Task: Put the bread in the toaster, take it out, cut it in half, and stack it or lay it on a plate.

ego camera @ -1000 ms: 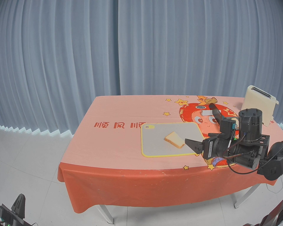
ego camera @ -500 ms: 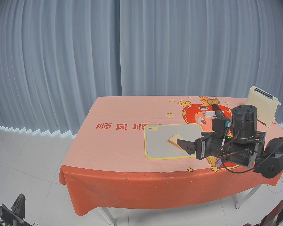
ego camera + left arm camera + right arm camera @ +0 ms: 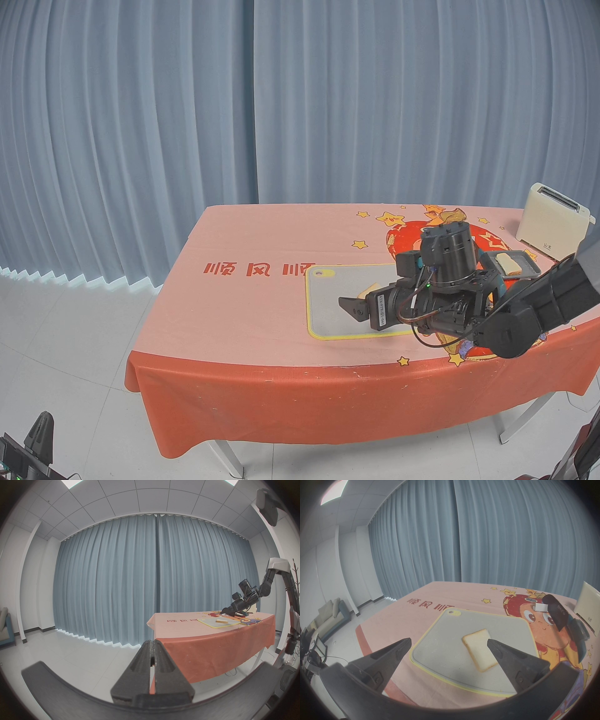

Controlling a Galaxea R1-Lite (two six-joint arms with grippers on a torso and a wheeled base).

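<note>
1. Bread (image 3: 479, 648): one slice lies flat on the board (image 3: 440, 642), toward its right half.
2. Right gripper (image 3: 448, 642) hangs low over the board with its jaws wide apart. The slice lies just ahead of the fingertips, untouched.
3. Board: grey with a yellow rim, it lies on the pink top of the cloth (image 3: 250, 312) near the table's front edge.
4. Tray (image 3: 532, 257): dark, it sits right of the board and holds a tan piece (image 3: 511, 264).
5. Toaster (image 3: 553, 222) stands upright behind the tray, near the table's right edge.
6. Left gripper (image 3: 153, 645) is well apart from the table, low on the left, with its jaws together on nothing.
</note>
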